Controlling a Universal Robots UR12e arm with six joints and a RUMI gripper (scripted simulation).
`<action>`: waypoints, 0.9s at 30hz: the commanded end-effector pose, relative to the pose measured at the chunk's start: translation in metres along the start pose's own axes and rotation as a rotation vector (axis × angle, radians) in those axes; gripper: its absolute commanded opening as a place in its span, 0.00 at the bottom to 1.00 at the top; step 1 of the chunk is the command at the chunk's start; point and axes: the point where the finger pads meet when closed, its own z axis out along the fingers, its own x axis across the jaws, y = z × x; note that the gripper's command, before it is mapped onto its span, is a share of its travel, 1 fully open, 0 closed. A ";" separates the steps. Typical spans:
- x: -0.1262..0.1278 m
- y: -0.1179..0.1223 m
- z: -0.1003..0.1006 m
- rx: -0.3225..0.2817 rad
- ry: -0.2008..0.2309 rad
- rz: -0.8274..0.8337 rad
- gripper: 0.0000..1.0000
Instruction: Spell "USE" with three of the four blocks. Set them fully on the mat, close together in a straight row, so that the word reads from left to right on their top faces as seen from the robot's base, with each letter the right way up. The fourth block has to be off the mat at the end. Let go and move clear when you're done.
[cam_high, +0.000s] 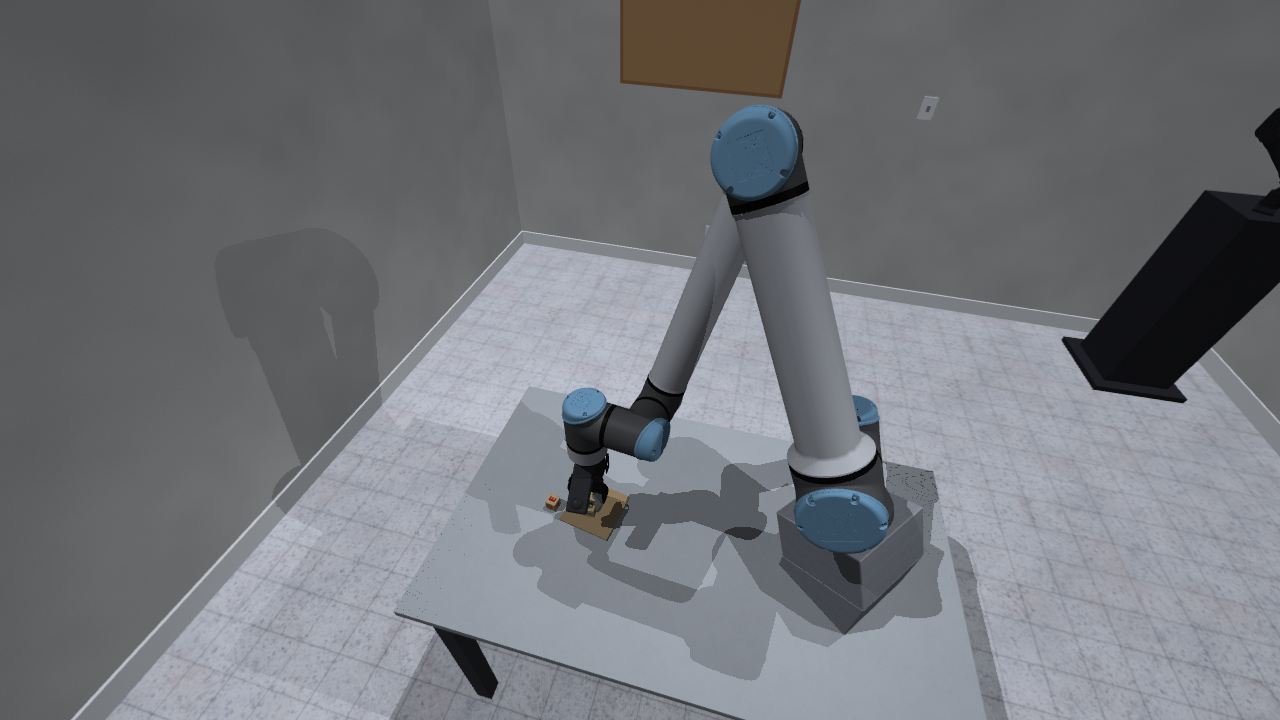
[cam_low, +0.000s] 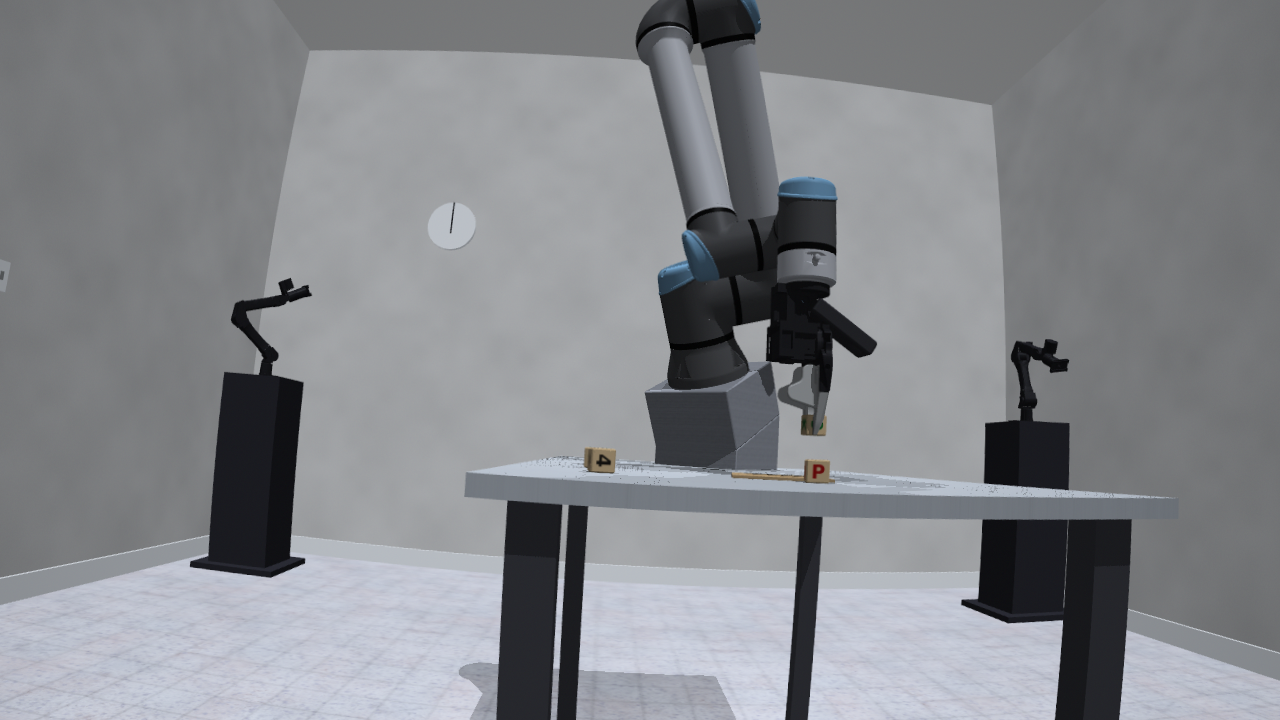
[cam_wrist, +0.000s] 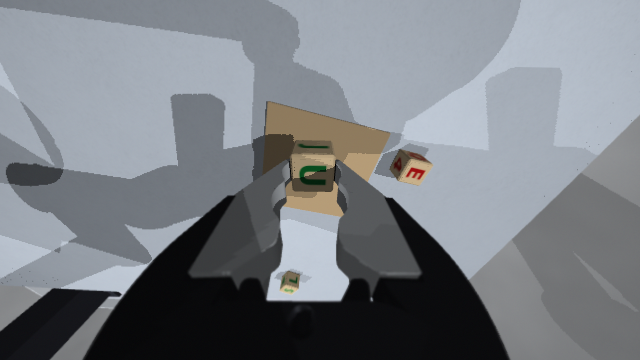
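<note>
My gripper (cam_wrist: 313, 161) is shut on a wooden block with a green U (cam_wrist: 312, 167) and holds it in the air above the tan mat (cam_wrist: 325, 150). In the exterior view the gripper (cam_low: 814, 419) and its block hang a short way above the mat (cam_low: 769, 476). A block with a red E on top (cam_wrist: 411, 167) lies on the table just off the mat's edge. It shows a red P on its side in the exterior view (cam_low: 816, 471). A block with a black 4 on its side (cam_low: 599, 460) stands apart at the table's left. No block lies on the mat.
A small block with green marks (cam_wrist: 290, 281) lies on the table, seen between the finger bases in the wrist view. The robot's grey base (cam_high: 850, 555) stands on the far side of the table. Black camera stands (cam_low: 255, 465) stand on the floor around it.
</note>
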 end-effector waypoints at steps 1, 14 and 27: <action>0.004 0.001 0.025 0.000 0.008 0.001 0.09; 0.006 0.002 0.056 -0.001 0.011 0.001 0.09; 0.005 0.001 0.056 -0.001 0.010 0.001 0.09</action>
